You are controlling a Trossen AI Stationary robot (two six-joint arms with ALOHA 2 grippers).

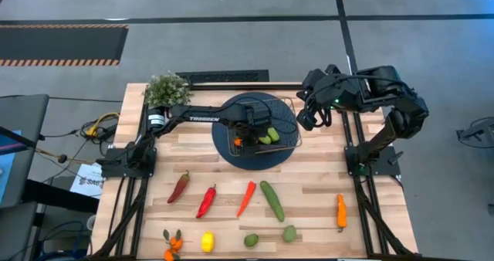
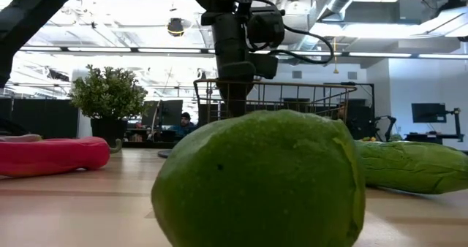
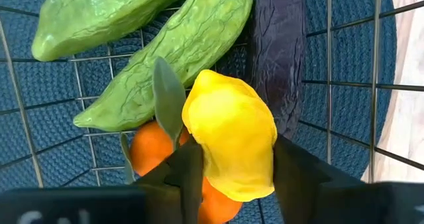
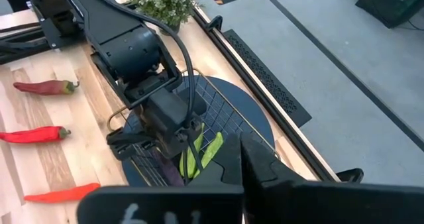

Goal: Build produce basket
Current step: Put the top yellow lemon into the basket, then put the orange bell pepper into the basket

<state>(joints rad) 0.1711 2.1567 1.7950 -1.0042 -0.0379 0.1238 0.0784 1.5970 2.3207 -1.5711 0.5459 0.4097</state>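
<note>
1. high view: pale wood-plank surface (image 1: pixel 309 188) on a grey floor; potted plant (image 1: pixel 166 89) at the far left corner; dark blue disc (image 1: pixel 231 149) mid-surface, carrying the wire basket (image 1: pixel 296 106).
2. low view: open hall beyond, ceiling pipes, a person far back at a desk.
3. loose produce in a near row: dark red pepper (image 1: pixel 178 187), red pepper (image 1: pixel 206 201), orange-red pepper (image 1: pixel 245 198), cucumber (image 1: pixel 272 200), all lying roughly near-to-far, slightly slanted; orange pepper (image 1: pixel 340 211) at right; tangerines (image 1: pixel 171 244), lemon (image 1: pixel 207 242), two limes (image 1: pixel 251 240) nearest the edge.
4. inside the basket: two green pieces (image 3: pixel 172 58) lying slantwise side by side, purple eggplant (image 3: pixel 278 52) beside them, tangerine (image 3: pixel 151 146) beneath.
5. left pincer (image 3: pixel 232 168) down inside the basket, partly open, fingers (image 3: pixel 185 177) clasping a yellow lemon (image 3: pixel 232 138).
6. right pincer (image 1: pixel 307 120) closed, empty, hovering by the basket's right edge.
</note>
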